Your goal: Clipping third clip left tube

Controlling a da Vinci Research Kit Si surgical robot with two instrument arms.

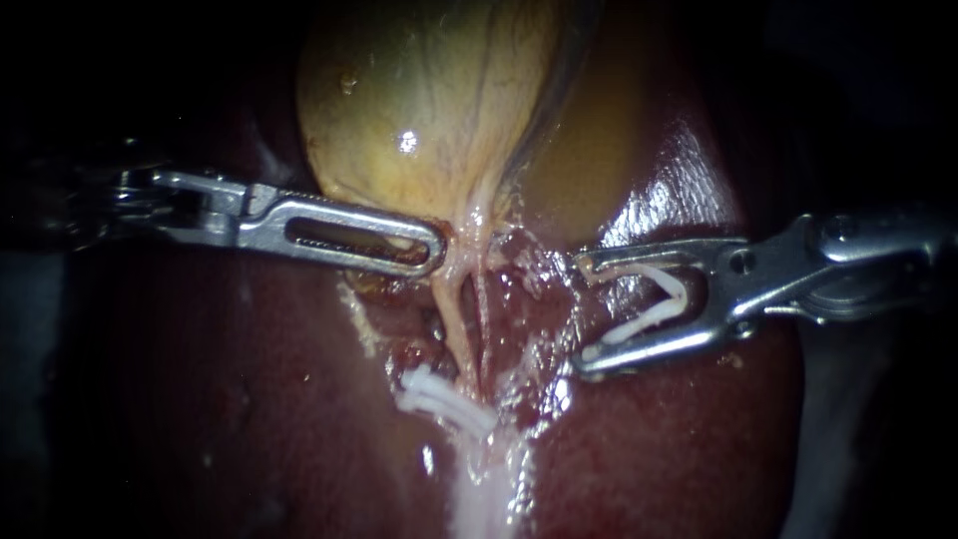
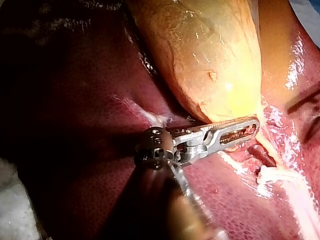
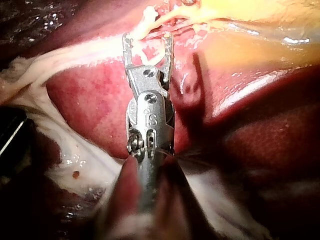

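You're on a surgical bench rig with organ tissue laid out. Evidence in the endoscope view: wet dark-red liver fills most of the frame, the yellow gallbladder sits at upper centre, and there's black surround at the left and right edges. Two slim metal tools are in shot. Your left instrument comes from the left edge, and your right instrument comes from the right edge carrying a white clip. Placed clips sit on a tube at lower centre. In the left wrist view, the liver ends beside your shaft and pale sheet material shows past it. Can't tell what that sheet is.
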